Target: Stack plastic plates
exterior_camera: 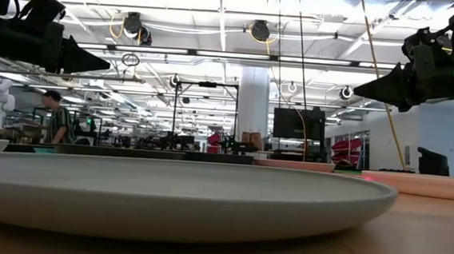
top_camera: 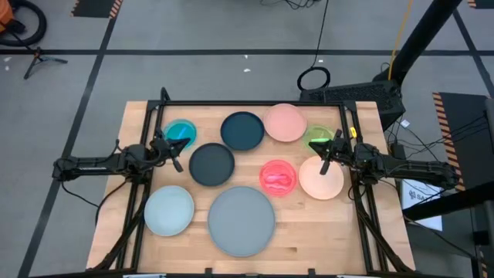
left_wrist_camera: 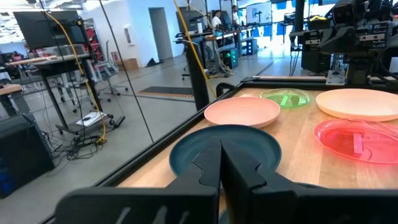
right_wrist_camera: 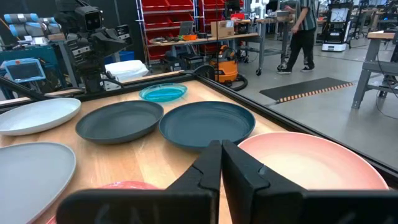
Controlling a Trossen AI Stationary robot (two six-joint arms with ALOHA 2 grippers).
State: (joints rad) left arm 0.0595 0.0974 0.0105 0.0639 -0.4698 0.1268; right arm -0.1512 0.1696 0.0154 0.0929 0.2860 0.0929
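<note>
Nine round plates lie flat on the wooden table in the high view: small teal [top_camera: 180, 131], two dark navy [top_camera: 242, 130] [top_camera: 211, 164], pink [top_camera: 285, 122], green [top_camera: 319, 139], red-pink [top_camera: 277, 177], peach [top_camera: 321, 177], pale blue [top_camera: 169, 210] and large grey [top_camera: 241, 220]. None is stacked on another. My left gripper [top_camera: 182, 144] is shut and hovers beside the teal plate, above the table [exterior_camera: 103, 63]. My right gripper [top_camera: 323, 157] is shut too and hovers over the gap between the green and peach plates [exterior_camera: 359, 91]. Both grippers touch nothing.
A black metal frame [top_camera: 255, 103] runs along the table's far edge and sides. Bare wood shows at the near right corner [top_camera: 324, 232] and the far left corner [top_camera: 143, 116]. In the room beyond, a person [right_wrist_camera: 301, 31] walks past.
</note>
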